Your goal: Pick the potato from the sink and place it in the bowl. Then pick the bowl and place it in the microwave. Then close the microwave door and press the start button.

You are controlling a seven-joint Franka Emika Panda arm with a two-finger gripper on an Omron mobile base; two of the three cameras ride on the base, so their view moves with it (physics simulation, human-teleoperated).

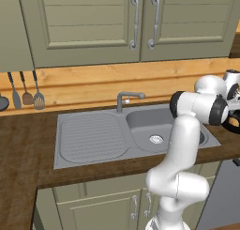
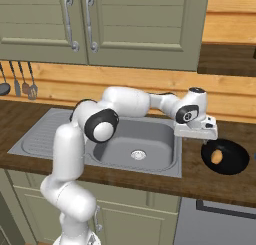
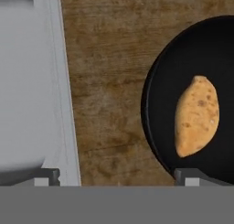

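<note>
The orange-tan potato (image 3: 197,115) (image 2: 216,157) lies inside the black bowl (image 3: 183,54) (image 2: 236,156), which stands on the wooden counter just right of the grey steel sink (image 2: 45,134) (image 1: 89,135). My gripper (image 3: 118,177) (image 2: 196,134) hangs open over the strip of counter between the sink's right rim (image 3: 59,81) and the bowl, with nothing between its fingers. One fingertip (image 3: 45,175) is over the sink rim, the other (image 3: 192,175) over the bowl's near edge. The sink basin holds just its drain ring (image 1: 156,139). The microwave and its door are out of view.
A short grey faucet (image 1: 127,98) stands behind the basin. Kitchen utensils (image 1: 27,95) hang on the wooden back wall at the left. Olive cabinet doors (image 1: 140,22) with silver handles hang above. The wooden counter (image 2: 200,176) runs in front of the bowl.
</note>
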